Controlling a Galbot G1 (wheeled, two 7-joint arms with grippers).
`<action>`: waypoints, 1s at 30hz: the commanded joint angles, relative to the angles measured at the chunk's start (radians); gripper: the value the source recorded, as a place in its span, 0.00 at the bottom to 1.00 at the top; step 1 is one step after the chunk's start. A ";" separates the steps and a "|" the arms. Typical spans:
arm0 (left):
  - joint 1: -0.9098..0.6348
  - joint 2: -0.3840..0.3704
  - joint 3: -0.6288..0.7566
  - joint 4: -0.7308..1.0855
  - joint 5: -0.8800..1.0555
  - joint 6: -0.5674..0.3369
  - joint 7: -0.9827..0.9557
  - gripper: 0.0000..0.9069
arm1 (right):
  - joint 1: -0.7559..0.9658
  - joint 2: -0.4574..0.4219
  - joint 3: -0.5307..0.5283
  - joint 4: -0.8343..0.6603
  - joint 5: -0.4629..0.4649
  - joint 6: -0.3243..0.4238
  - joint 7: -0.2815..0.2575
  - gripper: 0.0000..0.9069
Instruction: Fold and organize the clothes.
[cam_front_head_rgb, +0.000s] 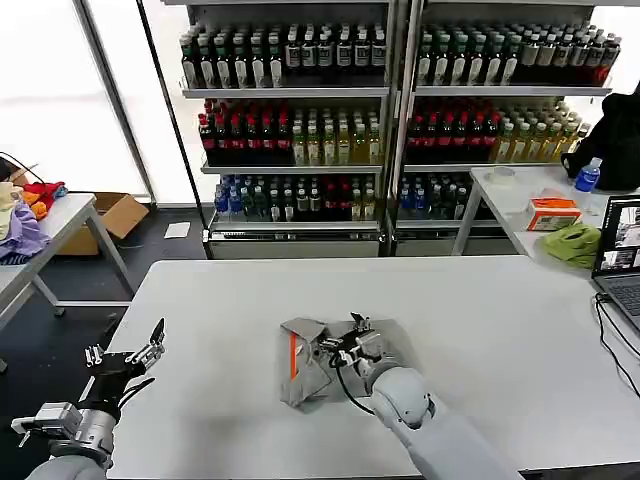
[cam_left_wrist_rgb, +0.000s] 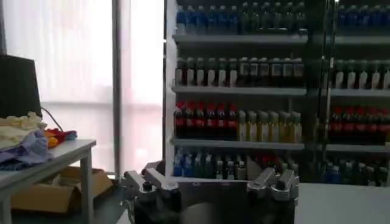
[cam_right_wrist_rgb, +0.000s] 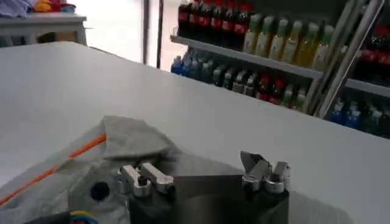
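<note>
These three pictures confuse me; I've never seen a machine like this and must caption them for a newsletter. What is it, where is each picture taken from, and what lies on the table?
It is a robot with two arms, each ending in a two-fingered gripper. The wide picture comes from a camera on its head, looking down at a white table. The other two come from cameras on its wrists, so each shows that arm's own fingers from close behind.

On the table lies one light grey shirt, partly folded and lying fairly flat, with an orange stripe. The right gripper is low over the shirt with its fingers apart; whether it pinches any cloth is hard to tell. The left gripper is open and holds nothing, raised at the table's left edge.

Behind stand shelves of drink bottles, and side tables carry other cloth and a laptop.
</note>
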 joint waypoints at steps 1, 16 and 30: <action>0.002 0.000 -0.001 -0.006 -0.003 -0.002 0.004 1.00 | 0.006 0.006 0.003 0.035 -0.006 0.032 0.017 1.00; 0.008 0.008 0.007 -0.020 -0.009 0.000 0.005 1.00 | -0.274 -0.214 0.342 0.453 0.150 0.162 -0.020 1.00; 0.134 0.010 0.033 -0.137 -0.001 -0.035 0.027 1.00 | -0.749 -0.203 0.692 0.464 0.168 0.491 -0.207 1.00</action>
